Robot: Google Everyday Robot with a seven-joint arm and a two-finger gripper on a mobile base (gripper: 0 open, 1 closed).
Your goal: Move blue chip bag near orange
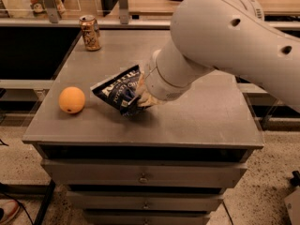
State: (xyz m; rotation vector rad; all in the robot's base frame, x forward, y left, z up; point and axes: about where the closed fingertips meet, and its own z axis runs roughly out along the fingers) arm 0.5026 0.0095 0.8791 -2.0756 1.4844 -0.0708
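Note:
The blue chip bag [117, 91] is a crumpled navy foil bag with white lettering, held just above or at the grey cabinet top [197, 121], a little left of centre. The gripper [137, 100] reaches in from the right under the big white arm and is opening at the bag's right end. The orange [72, 100] rests on the top near the left front edge, a short gap to the left of the bag.
A gold-brown drink can [90, 33] stands upright at the back left of the top. Drawers [140, 176] run below the front edge. A counter with items lies behind. The white arm covers the right rear of the top.

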